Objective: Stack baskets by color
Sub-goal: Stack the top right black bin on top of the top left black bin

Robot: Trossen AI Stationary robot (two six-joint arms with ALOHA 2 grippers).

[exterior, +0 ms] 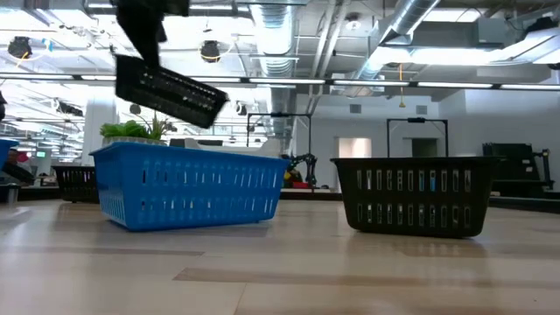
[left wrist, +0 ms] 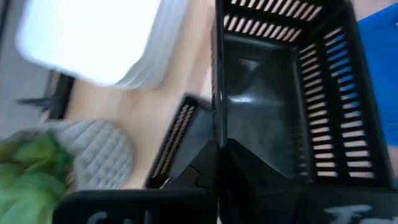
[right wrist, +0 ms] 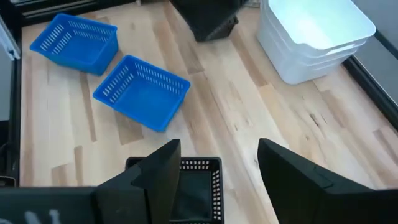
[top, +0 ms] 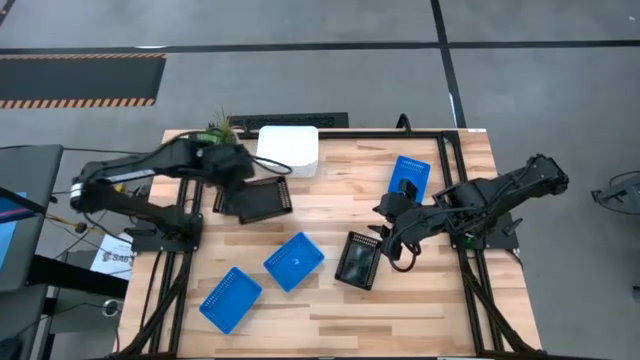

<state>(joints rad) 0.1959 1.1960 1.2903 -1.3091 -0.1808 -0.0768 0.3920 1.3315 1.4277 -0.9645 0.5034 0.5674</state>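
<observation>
My left gripper (top: 232, 168) is shut on a black slotted basket (exterior: 171, 92) and holds it high over the table's far left part. A second black basket (left wrist: 180, 134) lies on the table beneath it. A stack of white baskets (top: 288, 148) stands at the far edge. Two blue baskets (top: 293, 262) (top: 230, 298) sit near the front left, and a third blue basket (top: 410, 177) sits on the right. My right gripper (right wrist: 217, 149) hangs open above another black basket (right wrist: 193, 186), clear of it. My left gripper pinches one wall of the black basket at its rim (left wrist: 217, 124), with one finger inside the basket and one outside. The fingers come from above, slanting down. The basket hangs tilted below the gripper, lifted clear of the table.
A small green potted plant (top: 218, 130) stands at the far left corner beside the white stack. A black frame (top: 450, 150) runs along the table's far and side edges. Bare wood lies in the table's middle and near right part.
</observation>
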